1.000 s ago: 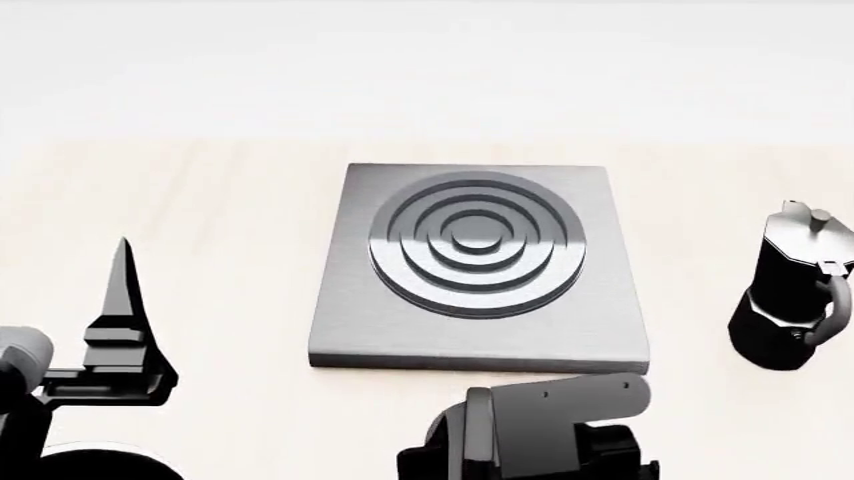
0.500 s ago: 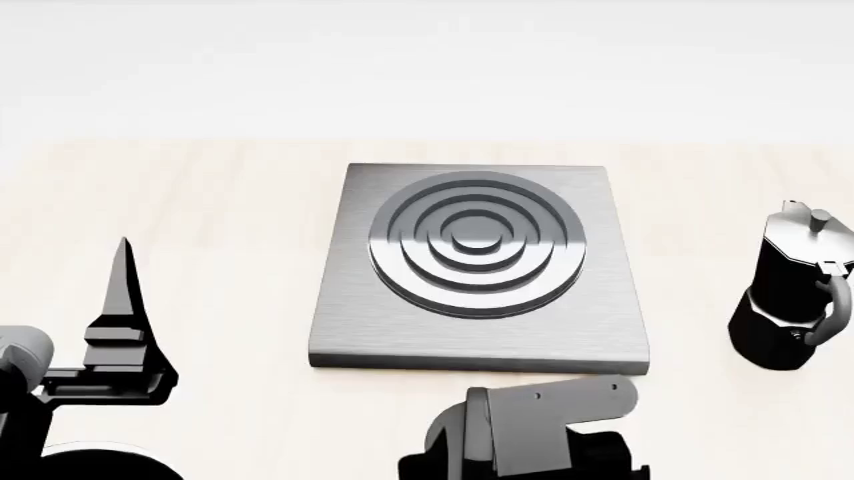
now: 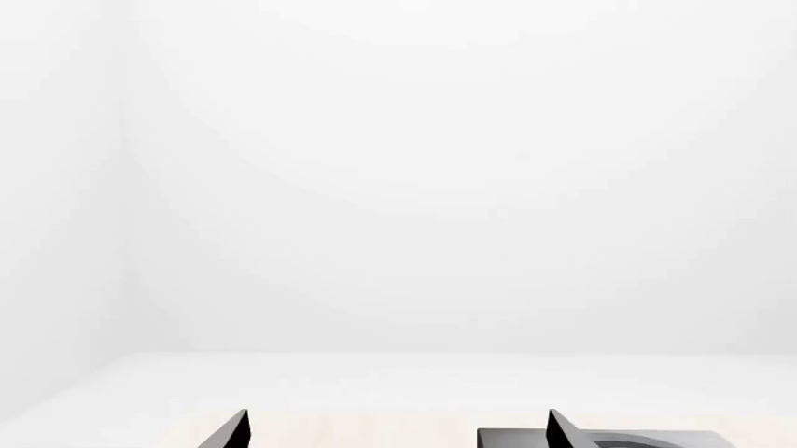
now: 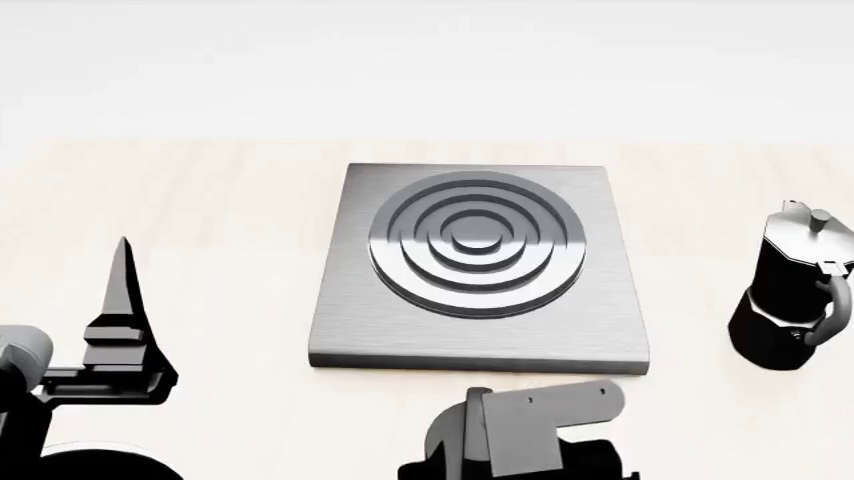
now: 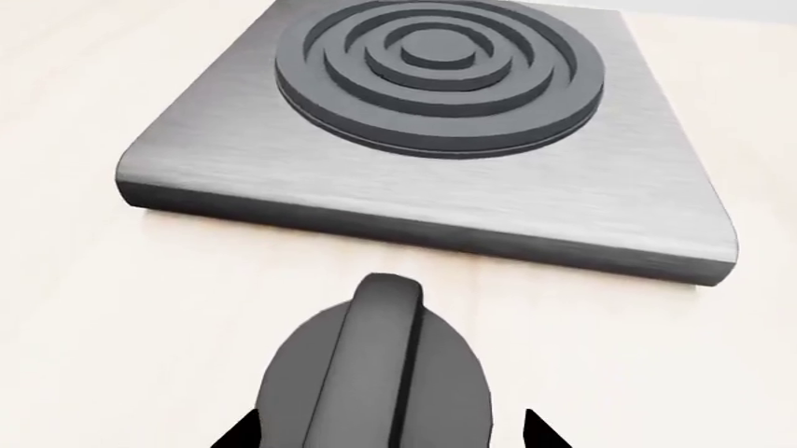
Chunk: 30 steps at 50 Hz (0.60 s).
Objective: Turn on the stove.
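The right arm has dropped lower in the head view, bringing the right gripper (image 5: 380, 439) over the knob (image 5: 373, 369), jaws spread to straddle it. The stove (image 4: 481, 265) lies just beyond. The left gripper (image 3: 396, 431) idles, parted.

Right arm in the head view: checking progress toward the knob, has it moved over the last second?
Yes. Against the stove's fixed front edge, the right arm has dropped toward the view's bottom, pulling back slightly.
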Motion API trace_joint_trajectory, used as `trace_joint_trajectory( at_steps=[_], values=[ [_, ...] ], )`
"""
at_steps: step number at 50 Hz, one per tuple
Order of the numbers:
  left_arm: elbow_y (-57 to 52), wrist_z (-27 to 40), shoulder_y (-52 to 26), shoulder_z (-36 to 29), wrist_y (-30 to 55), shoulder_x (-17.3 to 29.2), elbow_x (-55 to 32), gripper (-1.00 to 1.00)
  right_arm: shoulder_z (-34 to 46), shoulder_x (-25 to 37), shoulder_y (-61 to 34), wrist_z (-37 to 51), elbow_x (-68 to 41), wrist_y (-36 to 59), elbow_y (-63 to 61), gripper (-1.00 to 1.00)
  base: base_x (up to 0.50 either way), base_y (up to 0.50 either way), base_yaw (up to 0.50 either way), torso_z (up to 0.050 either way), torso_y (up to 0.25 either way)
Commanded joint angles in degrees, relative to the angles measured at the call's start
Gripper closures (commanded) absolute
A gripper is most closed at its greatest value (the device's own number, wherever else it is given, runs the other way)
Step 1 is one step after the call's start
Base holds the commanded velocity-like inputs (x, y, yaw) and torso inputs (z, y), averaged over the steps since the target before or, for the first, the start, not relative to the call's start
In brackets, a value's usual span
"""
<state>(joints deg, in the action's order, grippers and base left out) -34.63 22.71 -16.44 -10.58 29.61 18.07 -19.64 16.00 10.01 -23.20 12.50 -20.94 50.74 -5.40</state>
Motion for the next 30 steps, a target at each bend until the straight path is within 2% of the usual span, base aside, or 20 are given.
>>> trace_joint_trajectory(
  at_steps=[1,30],
  values=[
    [0.3,0.1,0.0,-0.2,-0.3,0.2,-0.1,-1.0,0.6,-0.2,-0.5,-0.3,0.0,-1.1,2.8,-1.0,0.0,0.0,0.0,0.0,0.0],
    [0.0,0.7,0.0,-0.4,-0.4,0.7,-0.6,-1.0,1.3,-0.3,-0.3,-0.9,-0.3,-4.6,8.3,-1.0,0.0,0.0,0.0,0.0,0.0]
  ],
)
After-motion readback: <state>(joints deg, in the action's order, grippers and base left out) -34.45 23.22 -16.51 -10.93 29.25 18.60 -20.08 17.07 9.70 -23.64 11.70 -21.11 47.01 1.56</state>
